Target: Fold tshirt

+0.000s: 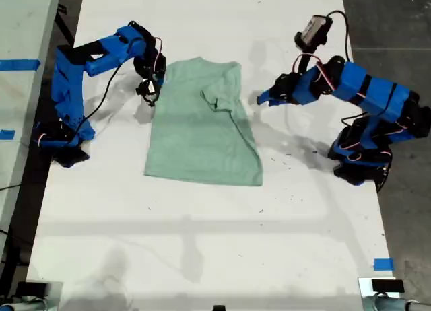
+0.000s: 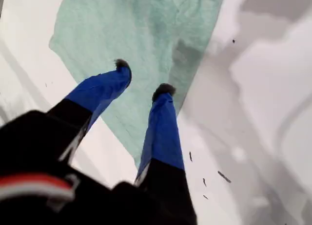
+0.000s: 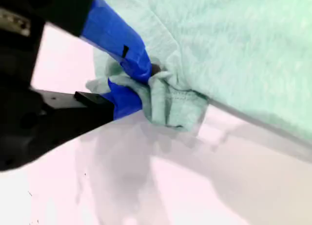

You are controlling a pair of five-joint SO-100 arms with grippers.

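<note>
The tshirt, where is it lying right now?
The tshirt lies on the white table, mid-table in the exterior view, between the two arms; my second gripper pinches its edge.

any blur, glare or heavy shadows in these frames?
Exterior view: sharp, soft arm shadows on the white table. First wrist view: my first gripper slightly soft, broad grey shadows beside the tshirt. Second wrist view: table washed out pinkish, my second gripper close and blurry on bunched cloth.
</note>
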